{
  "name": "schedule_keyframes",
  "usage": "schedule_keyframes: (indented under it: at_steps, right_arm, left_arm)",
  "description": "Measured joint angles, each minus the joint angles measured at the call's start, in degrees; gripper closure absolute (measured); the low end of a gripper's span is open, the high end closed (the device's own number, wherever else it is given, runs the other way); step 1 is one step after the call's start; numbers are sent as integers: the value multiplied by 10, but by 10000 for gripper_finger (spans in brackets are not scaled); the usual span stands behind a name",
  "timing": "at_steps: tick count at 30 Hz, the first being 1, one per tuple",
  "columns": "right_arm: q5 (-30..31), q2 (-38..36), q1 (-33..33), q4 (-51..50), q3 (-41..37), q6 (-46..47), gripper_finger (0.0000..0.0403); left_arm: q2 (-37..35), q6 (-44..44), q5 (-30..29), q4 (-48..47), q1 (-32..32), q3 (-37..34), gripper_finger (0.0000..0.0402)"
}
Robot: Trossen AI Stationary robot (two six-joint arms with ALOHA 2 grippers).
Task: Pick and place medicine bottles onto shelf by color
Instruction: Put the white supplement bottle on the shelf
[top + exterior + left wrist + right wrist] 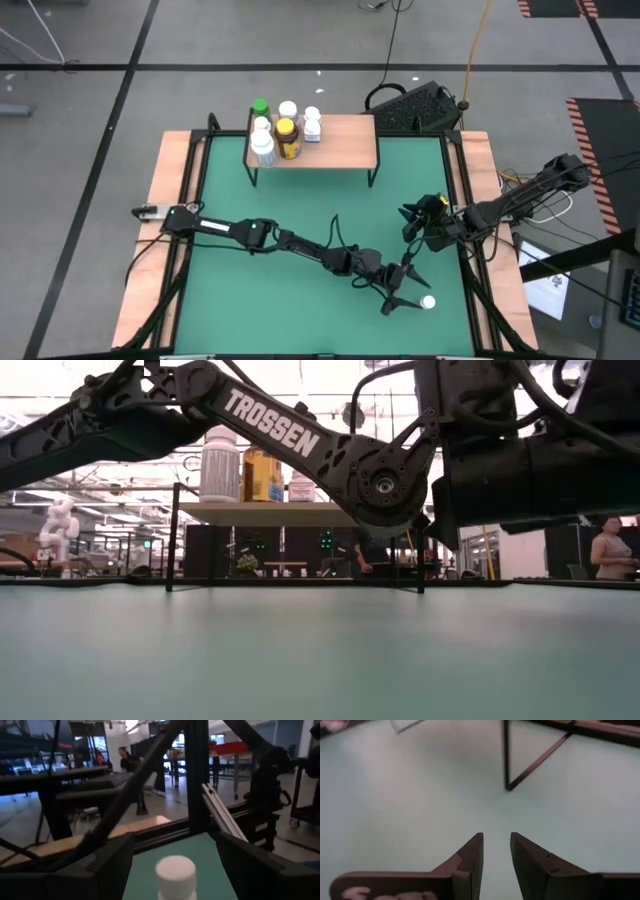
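Observation:
The shelf [340, 135] stands at the table's far edge on thin black legs. Several medicine bottles stand at its left end, among them a green-capped one [261, 106], an amber one [287, 137] and a white one [263, 150]. One more white bottle [428, 301] stands upright on the green mat near the table's near right corner. My left gripper [175, 840] is open and level, with a finger on either side of this bottle's cap [175, 870], not touching it. My right gripper [496, 845] hangs over the mat at the right, a narrow gap between its fingers and nothing in it.
The green mat [290, 210] lies bare between the shelf and the arms. A black object with a looped handle sits behind the table's far right corner. The shelf's leg and brace [507, 755] show ahead of my right gripper. A person [610, 555] stands in the room beyond.

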Motion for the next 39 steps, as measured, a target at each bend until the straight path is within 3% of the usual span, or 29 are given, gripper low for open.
schedule_keyframes:
  at_steps: [8, 13, 18, 23, 25, 31, 35, 39]
  right_arm:
    - [-104, -1, 0, 157, -11, -138, 311]
    - [-184, -9, 23, 247, -1, -220, 311]
    - [-192, -25, 61, 212, 76, -262, 312]
    - [-196, -26, 104, 217, 154, -332, 312]
    - [-228, -25, 117, 223, 168, -348, 312]
    - [-293, -22, 136, 184, 169, -281, 312]
    - [-340, -15, 138, 85, 215, -227, 312]
    - [-343, 32, 142, -63, 316, -225, 312]
  left_arm:
    - [-3, 36, -21, -89, 5, 0, 117]
    - [-49, 15, -24, -204, 11, 0, 124]
    - [-105, 40, -34, -327, 11, 1, 166]
    - [-107, 29, -81, -354, 12, 0, 210]
    - [-107, 23, -85, -376, 14, 0, 222]
    - [-106, 23, -125, -425, 24, 0, 235]
    - [-106, -4, -125, -428, 29, 0, 231]
    - [-106, -12, -128, -433, 34, 0, 227]
